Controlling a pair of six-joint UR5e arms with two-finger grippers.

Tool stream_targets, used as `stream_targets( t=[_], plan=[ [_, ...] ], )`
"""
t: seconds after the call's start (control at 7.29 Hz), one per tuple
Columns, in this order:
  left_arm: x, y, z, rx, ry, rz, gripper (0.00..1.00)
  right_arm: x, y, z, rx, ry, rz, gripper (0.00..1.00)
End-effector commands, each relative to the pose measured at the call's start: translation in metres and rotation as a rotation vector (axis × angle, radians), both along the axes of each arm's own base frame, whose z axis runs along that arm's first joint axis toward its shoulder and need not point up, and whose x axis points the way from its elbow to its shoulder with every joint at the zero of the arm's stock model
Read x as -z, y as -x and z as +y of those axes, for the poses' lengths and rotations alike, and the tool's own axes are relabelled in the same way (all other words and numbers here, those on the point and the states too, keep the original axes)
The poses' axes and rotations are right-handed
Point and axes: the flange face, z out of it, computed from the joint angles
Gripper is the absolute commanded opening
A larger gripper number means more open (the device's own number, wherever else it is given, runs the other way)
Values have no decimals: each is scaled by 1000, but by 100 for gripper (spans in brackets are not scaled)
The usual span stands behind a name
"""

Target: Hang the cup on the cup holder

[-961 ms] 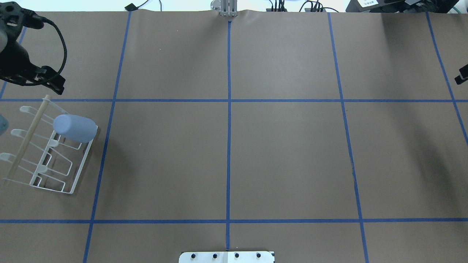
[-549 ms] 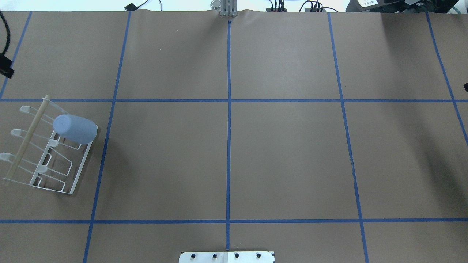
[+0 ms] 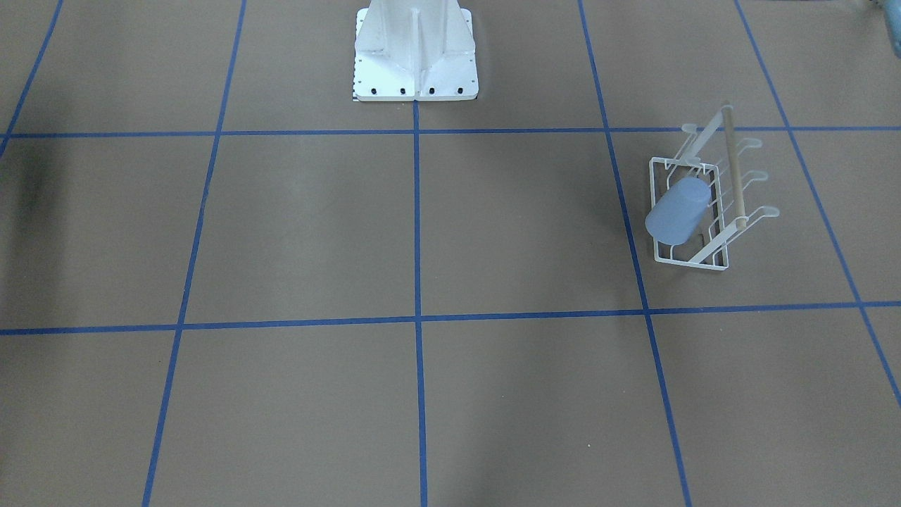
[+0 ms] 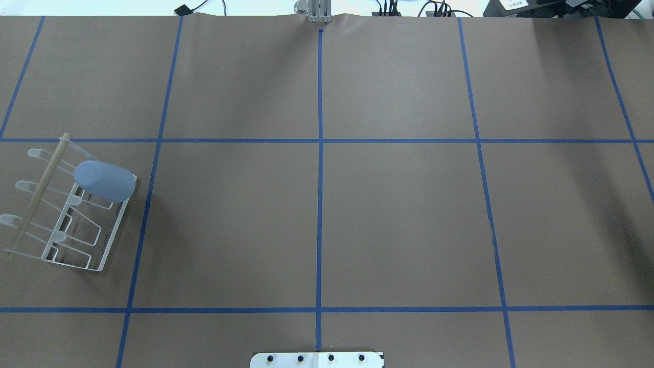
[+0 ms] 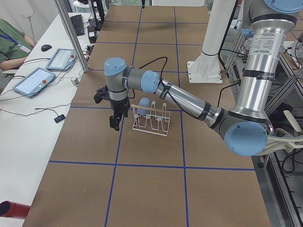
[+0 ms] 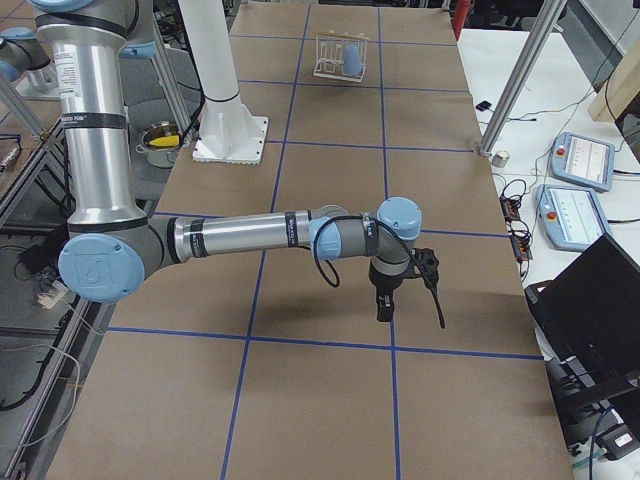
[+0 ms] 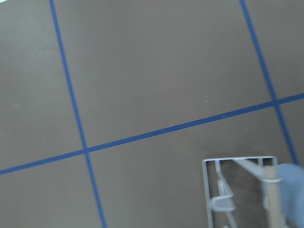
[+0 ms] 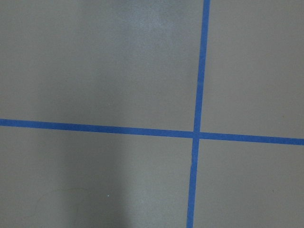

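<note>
Pale blue cup (image 4: 104, 181) aslant on the white cup holder (image 4: 37, 197), table's (image 4: 409, 214) far left.

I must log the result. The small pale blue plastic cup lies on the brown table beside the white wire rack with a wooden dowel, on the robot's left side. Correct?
No. The small pale blue plastic cup sits tilted over a prong of the white wire rack, not on the brown table; the overhead exterior view shows it. The side is right.
</note>
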Motion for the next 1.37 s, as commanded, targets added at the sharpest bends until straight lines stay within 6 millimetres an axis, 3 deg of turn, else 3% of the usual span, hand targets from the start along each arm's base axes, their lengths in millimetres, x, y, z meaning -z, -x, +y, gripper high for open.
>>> stream_targets(
  t=[0.0, 0.27, 0.82, 1.24],
  plan=[
    [-64, 12, 6, 7, 93, -8, 99, -10, -18, 9, -30, 142, 16, 100],
    [-112, 24, 27, 45, 116, 82, 99, -14, -23, 14, -29, 151, 15, 100],
    [-119, 39, 32, 81, 131, 133, 99, -15, -28, 18, -41, 155, -1, 100],
    [-123, 40, 35, 74, 129, 130, 99, -14, -37, 42, -56, 152, -2, 100]
  ],
)
